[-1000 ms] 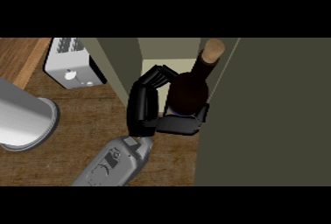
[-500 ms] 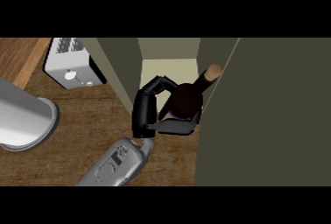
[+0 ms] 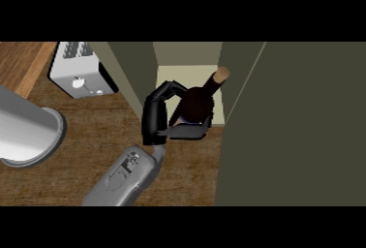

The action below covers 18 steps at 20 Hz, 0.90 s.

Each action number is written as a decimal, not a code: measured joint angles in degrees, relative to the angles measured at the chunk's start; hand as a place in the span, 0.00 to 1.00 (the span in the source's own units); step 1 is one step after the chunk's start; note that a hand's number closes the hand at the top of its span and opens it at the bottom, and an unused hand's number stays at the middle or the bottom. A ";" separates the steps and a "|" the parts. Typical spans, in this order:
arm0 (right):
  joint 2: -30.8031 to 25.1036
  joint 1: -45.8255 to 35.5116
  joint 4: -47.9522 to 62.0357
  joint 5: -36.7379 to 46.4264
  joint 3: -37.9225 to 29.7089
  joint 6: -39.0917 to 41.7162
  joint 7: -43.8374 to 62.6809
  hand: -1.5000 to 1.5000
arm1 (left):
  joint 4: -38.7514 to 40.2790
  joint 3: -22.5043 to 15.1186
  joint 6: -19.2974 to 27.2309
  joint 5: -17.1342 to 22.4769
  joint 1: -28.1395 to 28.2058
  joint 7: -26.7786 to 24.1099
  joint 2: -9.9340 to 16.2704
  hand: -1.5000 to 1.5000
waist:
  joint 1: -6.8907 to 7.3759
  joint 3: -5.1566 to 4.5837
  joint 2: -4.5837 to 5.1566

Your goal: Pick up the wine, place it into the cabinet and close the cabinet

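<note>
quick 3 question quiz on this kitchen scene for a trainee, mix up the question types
1. True or false: the robot hand is curled round the wine bottle.
2. The bottle's cork end points toward: A) the toaster B) the cabinet interior C) the metal pot
3. Fill in: the toaster stands to the ___ of the cabinet opening in the view.

Key: 1 true; 2 B; 3 left
</note>
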 measured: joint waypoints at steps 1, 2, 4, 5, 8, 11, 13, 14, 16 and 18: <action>-0.18 -0.43 0.08 -0.07 -0.41 0.04 0.02 0.00 | 1.61 1.18 -0.84 0.82 -0.66 -1.15 -0.01 1.00 | -0.07 0.00 0.03; 0.02 0.32 0.04 -0.08 -0.29 0.23 -0.60 0.00 | 1.73 1.42 -0.64 0.94 -0.98 -0.99 -0.02 1.00 | -0.05 0.00 0.01; 0.13 -0.19 0.10 -0.06 0.19 -0.21 0.11 0.00 | 3.43 3.39 -1.90 1.79 -1.96 -2.07 -0.01 1.00 | -0.04 0.00 0.02; 0.26 0.79 0.10 -0.05 0.32 0.24 -0.74 0.00 | 3.99 3.29 -1.65 2.33 -2.19 -2.44 -0.01 1.00 | -0.07 -0.01 0.02; -0.17 0.92 0.05 -0.19 -0.51 0.43 -0.70 0.00 | 5.72 5.35 -3.27 2.30 -3.72 -1.64 0.06 1.00 | 0.00 0.00 -0.01; 0.28 1.64 0.15 -0.33 -0.48 0.69 -1.64 0.00 | 8.68 7.48 -5.88 2.84 -5.22 -2.24 0.06 1.00 | -0.07 0.02 0.02; 0.32 1.50 0.17 -0.42 -0.28 0.72 -1.48 0.00 | 11.49 8.27 -6.62 4.27 -7.01 -3.36 0.02 1.00 | -0.30 0.00 0.07; 0.09 1.09 0.16 -0.52 -0.36 0.72 -0.93 0.00 | 13.24 8.90 -6.87 4.84 -8.56 -3.24 0.01 1.00 | -0.43 0.00 0.10; 0.86 0.77 0.27 -0.37 0.94 0.14 -1.14 0.00 | 15.62 9.33 -7.31 6.08 -10.11 -3.70 -0.02 1.00 | -0.42 0.00 0.11; 1.29 1.72 0.27 -0.25 1.72 0.17 -1.73 0.00 | 17.90 9.68 -7.34 6.39 -11.35 -3.90 -0.03 1.00 | -0.39 0.00 0.10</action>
